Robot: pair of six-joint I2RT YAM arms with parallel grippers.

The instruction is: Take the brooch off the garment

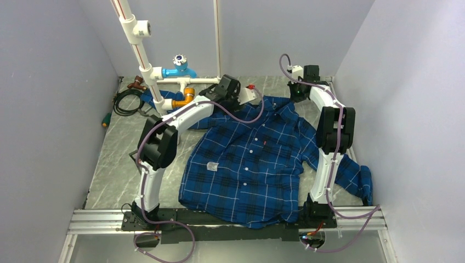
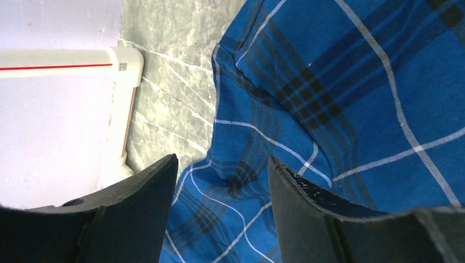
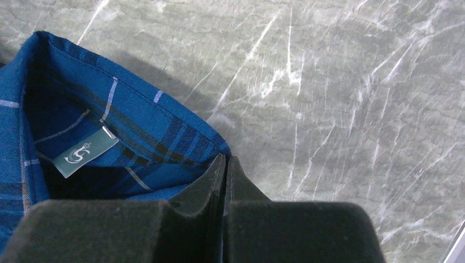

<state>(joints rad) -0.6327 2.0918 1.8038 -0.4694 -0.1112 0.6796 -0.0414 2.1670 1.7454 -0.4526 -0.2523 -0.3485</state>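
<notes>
The garment (image 1: 252, 159), a blue plaid shirt, lies spread on the grey table, collar at the far side. The brooch is not visible in any view. My left gripper (image 1: 230, 90) hangs over the shirt's far left shoulder. In the left wrist view it (image 2: 222, 161) is open, with plaid cloth (image 2: 356, 82) below and between the fingers. My right gripper (image 1: 299, 92) is at the collar's far right. In the right wrist view it (image 3: 226, 159) is shut, its tips at the collar's edge (image 3: 137, 126). A grey-green neck label (image 3: 85, 152) shows inside the collar.
A white pipe frame (image 1: 148, 71) with a blue valve (image 1: 179, 66) and an orange fitting (image 1: 183, 98) stands at the far left, and one pipe (image 2: 123, 109) shows close to my left gripper. A black hose coil (image 1: 127, 101) lies beside it. Walls enclose three sides.
</notes>
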